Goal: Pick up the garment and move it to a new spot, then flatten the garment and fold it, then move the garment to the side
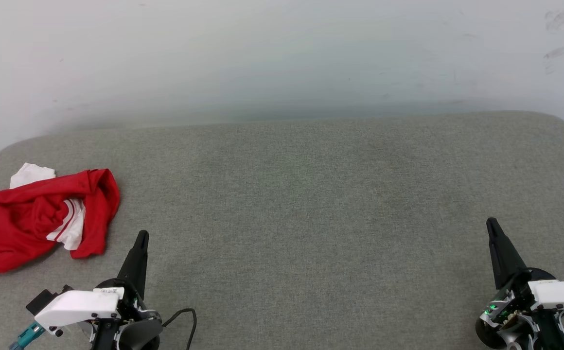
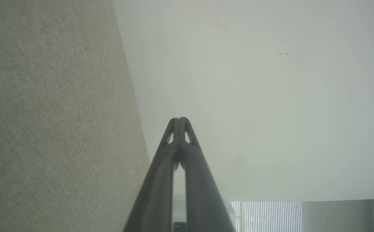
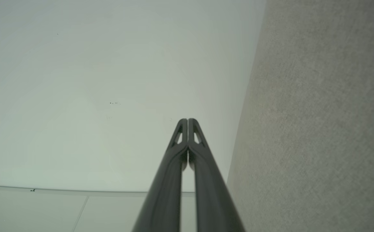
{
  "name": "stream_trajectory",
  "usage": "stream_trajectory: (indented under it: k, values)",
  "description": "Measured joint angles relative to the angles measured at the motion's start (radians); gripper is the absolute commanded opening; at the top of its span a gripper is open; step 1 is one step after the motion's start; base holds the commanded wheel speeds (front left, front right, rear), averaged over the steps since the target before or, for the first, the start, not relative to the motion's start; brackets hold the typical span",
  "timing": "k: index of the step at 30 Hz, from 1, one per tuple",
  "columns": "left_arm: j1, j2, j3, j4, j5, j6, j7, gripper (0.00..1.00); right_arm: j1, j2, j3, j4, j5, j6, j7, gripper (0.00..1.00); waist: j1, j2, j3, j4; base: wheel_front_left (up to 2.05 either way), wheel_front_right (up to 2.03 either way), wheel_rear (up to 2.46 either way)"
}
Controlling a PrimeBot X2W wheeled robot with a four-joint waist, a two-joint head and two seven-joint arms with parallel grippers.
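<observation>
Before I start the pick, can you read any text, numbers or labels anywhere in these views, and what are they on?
No text here can be read.
Red and white shirt: crumpled, no print showing.
Small white sticker behind the left gripper: dark marks, too small to read.

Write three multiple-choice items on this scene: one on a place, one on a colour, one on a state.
1. Where on the grey padded surface does the jersey lie? A. far left B. centre C. far right
2. The jersey's main colour? A. blue B. red C. green
3. How are the left gripper and right gripper? A. both shut, empty B. both open C. left shut on cloth
1 A: crumpled at the head view's left edge. 2 B: red, with white trim. 3 A: wrist views show jaws closed on nothing.
</observation>
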Motion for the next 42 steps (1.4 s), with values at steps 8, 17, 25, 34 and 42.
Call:
stream_trajectory:
  k: [8, 17, 25, 34, 42]
  values:
    - [0.000, 0.000, 0.000, 0.000, 0.000, 0.000, 0.000, 0.00, 0.000, 0.000, 0.000, 0.000, 0.000, 0.000, 0.000, 0.00, 0.0000, 0.0000, 0.000, 0.000, 0.00, 0.00, 0.00]
    - [0.000, 0.000, 0.000, 0.000, 0.000, 0.000, 0.000, 0.00, 0.000, 0.000, 0.000, 0.000, 0.000, 0.000, 0.000, 0.00, 0.0000, 0.0000, 0.000, 0.000, 0.00, 0.00, 0.00]
    - [0.000, 0.000, 0.000, 0.000, 0.000, 0.000, 0.000, 0.00, 0.000, 0.000, 0.000, 0.000, 0.000, 0.000, 0.000, 0.00, 0.0000, 0.0000, 0.000, 0.000, 0.00, 0.00, 0.00]
    - [0.022, -0.003, -0.005, 0.026, 0.000, 0.001, 0.000, 1.00, 0.023, 0.001, 0.001, 0.026, 0.000, 0.000, 0.000, 1.00, 0.0000, 0.0000, 0.000, 0.000, 0.00, 0.00, 0.00]
    - [0.048, -0.005, -0.013, 0.027, 0.017, 0.001, -0.032, 1.00, 0.047, 0.002, 0.024, 0.028, -0.016, 0.000, -0.032, 1.00, 0.0000, 0.0000, 0.001, -0.001, 0.00, 0.00, 0.00]
